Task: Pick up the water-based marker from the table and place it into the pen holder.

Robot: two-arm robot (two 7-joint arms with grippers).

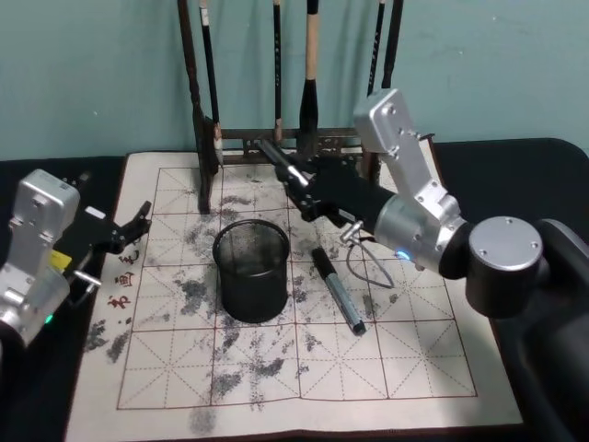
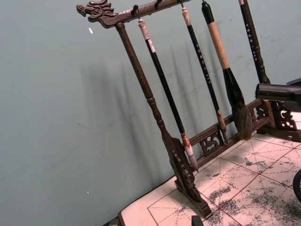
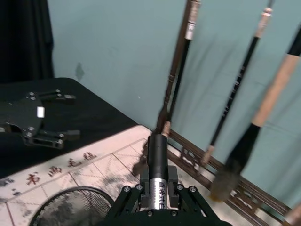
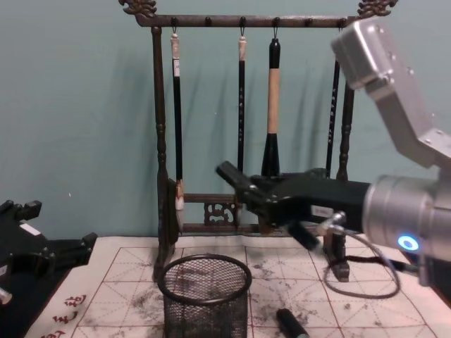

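Two markers here, so worth keeping apart: marker (image 3: 157, 155) pinched in right gripper (image 3: 158, 190), spare marker (image 1: 338, 291) lying flat on the table (image 1: 414, 368) just right of the pen holder (image 1: 248, 295).

Main risk, judging from here: letting go too early. Hangs in the air behind and a bit right of the holder's mouth, not squarely over it, w/ free end tipped up rather than nose-down. Dropped like that, would prob. land across the rim and bounce or roll off onto the table. Needs bringing over the mouth and tilting toward vertical first.

Second risk: brush rack (image 4: 161, 141) close behind. Could clip a hanging brush or the lower rail if swung round carelessly.

Third: light mesh holder, easy to tip or shove w/ a knock on the rim, poss. into the spare marker.

Also worth watching the grip: held w/ a long stretch overhanging in front, so liable to pivot btwn the pads during a tilt.

Re fingers: pressed together on the marker's silver labelled section, one each side, w/ dark barrel sticking straight out past the tips, in line w/ the gripper.

Left gripper (image 1: 138, 227) parked at the table's left side, fingers spread, holding nothing.
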